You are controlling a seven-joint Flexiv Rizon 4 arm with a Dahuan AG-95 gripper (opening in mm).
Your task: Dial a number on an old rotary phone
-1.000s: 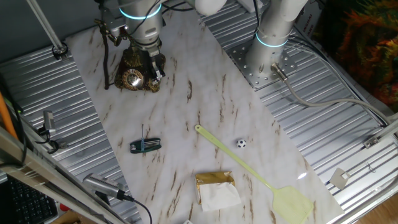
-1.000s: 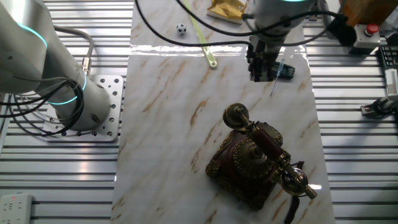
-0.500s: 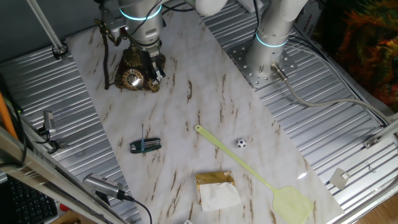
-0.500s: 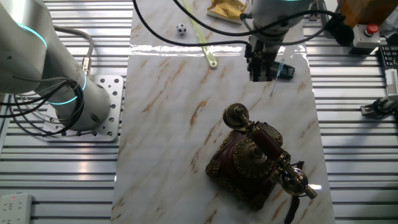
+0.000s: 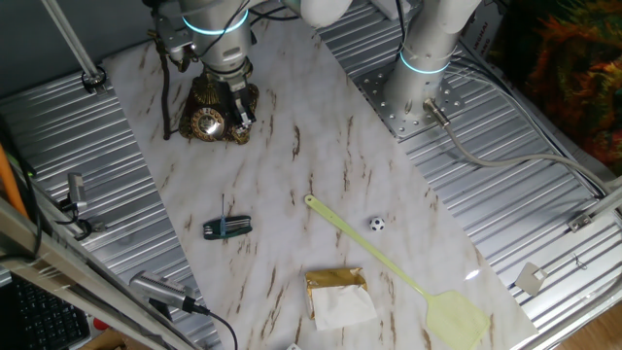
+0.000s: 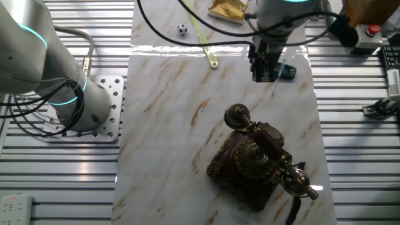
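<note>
The table [image 5: 292, 185] is a long marble-patterned slab laid over ribbed metal panels, and the arm's white base [image 5: 420, 73] is bolted beside it. The arm [image 6: 37, 69] reaches across to the far end, where its end effector [image 5: 240, 119] hangs in front of the old rotary phone [image 5: 209, 112], its tips just in front of the round dial. In the other fixed view the end effector [image 6: 261, 74] appears above the marble, apart from the phone [image 6: 259, 159], its fingers close together and pointing down; whether they are fully clenched or touch the dial I cannot tell, and they hold nothing that shows. The phone stands upright near the slab's end, its dark handset with brass ends lying across the cradle.

A pale yellow fly swatter [image 5: 398, 270] lies diagonally over the near half of the table. Beside its handle rests a gold packet [image 5: 337, 295] with a white part. A small dark green clip-like tool [image 5: 227, 227] lies near the middle, well apart from the phone. A tiny black-and-white ball [image 5: 376, 224] sits just beside the swatter's handle.
</note>
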